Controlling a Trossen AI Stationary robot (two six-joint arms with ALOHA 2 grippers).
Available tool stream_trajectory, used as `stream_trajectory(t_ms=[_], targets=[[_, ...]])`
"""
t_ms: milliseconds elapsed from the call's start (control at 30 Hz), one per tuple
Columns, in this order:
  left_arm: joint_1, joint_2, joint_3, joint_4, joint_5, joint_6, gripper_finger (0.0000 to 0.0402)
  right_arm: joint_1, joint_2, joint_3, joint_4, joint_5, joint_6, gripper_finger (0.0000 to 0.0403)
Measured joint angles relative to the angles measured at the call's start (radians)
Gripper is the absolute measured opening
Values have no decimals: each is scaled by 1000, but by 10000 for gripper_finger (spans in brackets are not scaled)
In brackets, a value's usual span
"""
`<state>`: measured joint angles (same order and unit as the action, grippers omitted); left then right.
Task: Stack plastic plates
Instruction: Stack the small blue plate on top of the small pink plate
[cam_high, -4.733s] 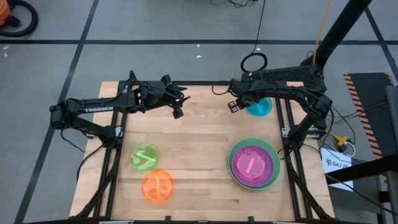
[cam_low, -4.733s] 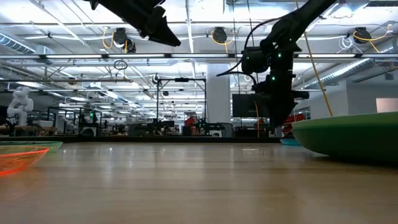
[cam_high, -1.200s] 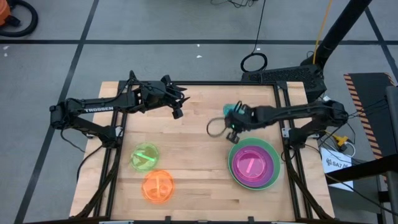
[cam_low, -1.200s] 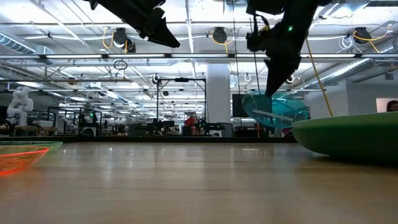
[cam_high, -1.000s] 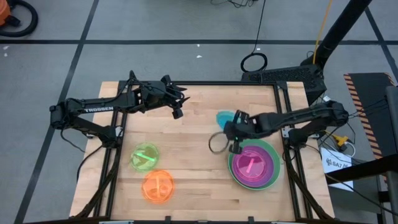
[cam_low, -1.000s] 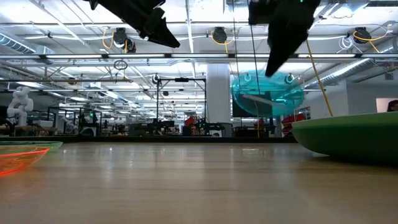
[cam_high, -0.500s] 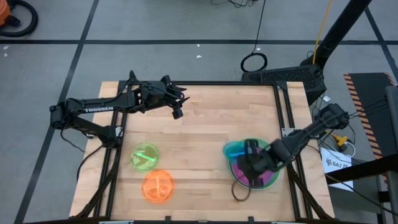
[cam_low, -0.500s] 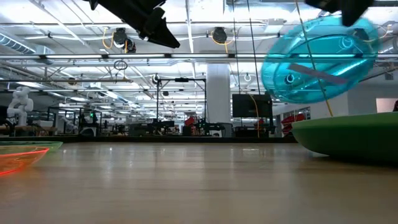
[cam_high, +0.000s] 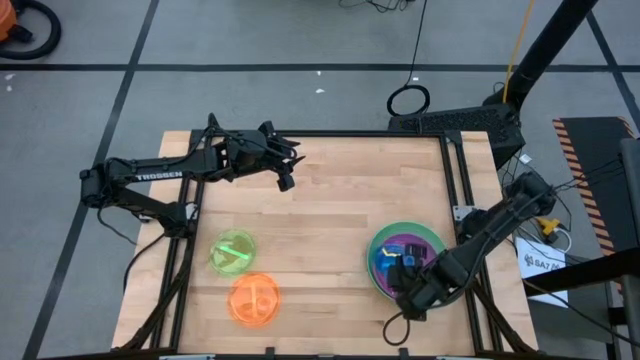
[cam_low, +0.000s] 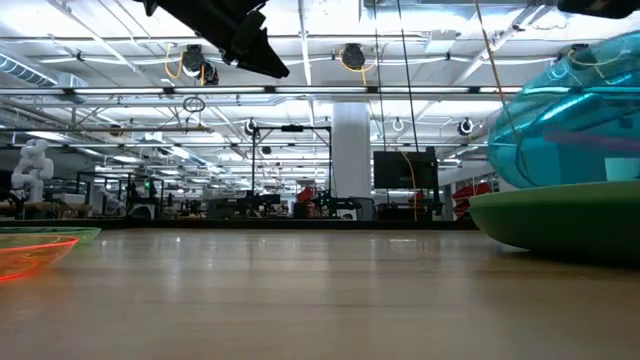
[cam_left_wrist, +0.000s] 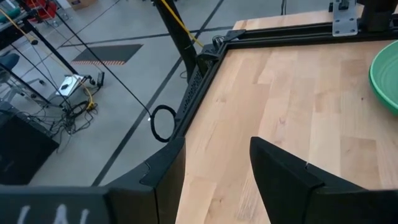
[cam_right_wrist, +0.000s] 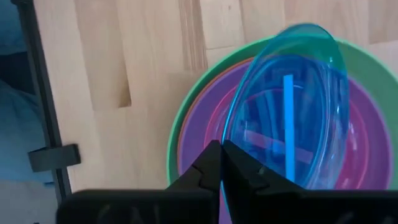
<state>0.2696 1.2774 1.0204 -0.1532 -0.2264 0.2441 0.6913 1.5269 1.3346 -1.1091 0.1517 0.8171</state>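
Here right gripper (cam_right_wrist: 222, 163) pinched shut on translucent blue plastic plate (cam_right_wrist: 292, 106), tilted over near-right plate stack (cam_high: 437, 238); left gripper (cam_left_wrist: 211, 180) open, far-left.

A translucent blue plate (cam_right_wrist: 292, 118) tilts over the pink plate (cam_right_wrist: 364, 158) nested in purple plate (cam_right_wrist: 193, 146) and mint-green plate (cam_right_wrist: 373, 68); lime plate (cam_high: 232, 251) and orange plate (cam_high: 254, 298) lie well apart from that stack.

Wooden table (cam_high: 320, 220) — black cable loop (cam_high: 408, 100) on grey floor (cam_high: 300, 40)
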Motion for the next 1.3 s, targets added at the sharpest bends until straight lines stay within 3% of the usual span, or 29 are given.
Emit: stream_trajectory(t_ms=[367, 833, 1067, 1300], targets=[[-1, 0, 0, -8, 0, -46, 186, 18, 10, 0, -14, -23, 91, 15], [-81, 0, 0, -96, 0, -155, 186, 18, 14, 0, -28, 34, 83, 140], [-173, 0, 0, -228, 0, -279, 186, 18, 14, 0, -25, 281, 43, 143], [-326, 0, 0, -441, 1, -426, 186, 17, 13, 0, 3, 505, -188, 121]])
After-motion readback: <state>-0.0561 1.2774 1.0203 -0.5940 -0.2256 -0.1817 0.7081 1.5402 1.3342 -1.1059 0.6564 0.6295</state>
